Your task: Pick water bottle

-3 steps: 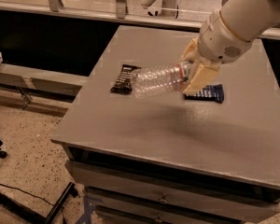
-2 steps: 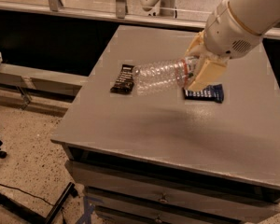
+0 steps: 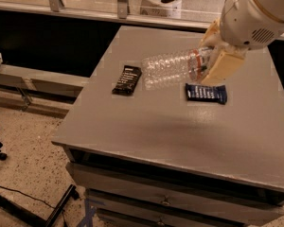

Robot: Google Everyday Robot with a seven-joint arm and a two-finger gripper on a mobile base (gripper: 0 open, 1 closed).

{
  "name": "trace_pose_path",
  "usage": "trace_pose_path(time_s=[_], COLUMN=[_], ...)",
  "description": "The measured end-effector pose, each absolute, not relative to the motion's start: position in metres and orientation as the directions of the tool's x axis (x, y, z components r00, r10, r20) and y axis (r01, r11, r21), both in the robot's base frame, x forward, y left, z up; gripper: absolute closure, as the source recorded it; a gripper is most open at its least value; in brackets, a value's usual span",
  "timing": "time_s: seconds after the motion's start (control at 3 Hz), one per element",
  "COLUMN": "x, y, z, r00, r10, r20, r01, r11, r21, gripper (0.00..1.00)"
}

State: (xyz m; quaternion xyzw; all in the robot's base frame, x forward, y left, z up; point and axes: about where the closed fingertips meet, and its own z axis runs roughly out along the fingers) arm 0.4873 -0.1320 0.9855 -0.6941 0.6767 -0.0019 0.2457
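The water bottle is clear ribbed plastic with a red-and-green label band near its neck. It hangs roughly level in the air above the grey table, its base pointing left. My gripper is shut on the bottle's neck end, with cream fingers on either side of the label. The cap is hidden behind the fingers. The white arm rises to the upper right.
A dark snack bar lies on the table left of the bottle. A blue snack wrapper lies under the gripper. The table's left and front edges drop to a speckled floor. A glass barrier runs along the back.
My gripper has lifted the bottle higher above the table and carried it slightly right. The two wrappers have not moved.
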Motion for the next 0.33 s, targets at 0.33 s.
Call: trace_pose_path(time_s=[0.33], x=[0.4873], y=[-0.132], z=[0.9855], r00=[0.084], r10=[-0.94], r20=[-0.33], r01=[-0.938], r11=[0.036], r21=[-0.344], gripper=[1.0])
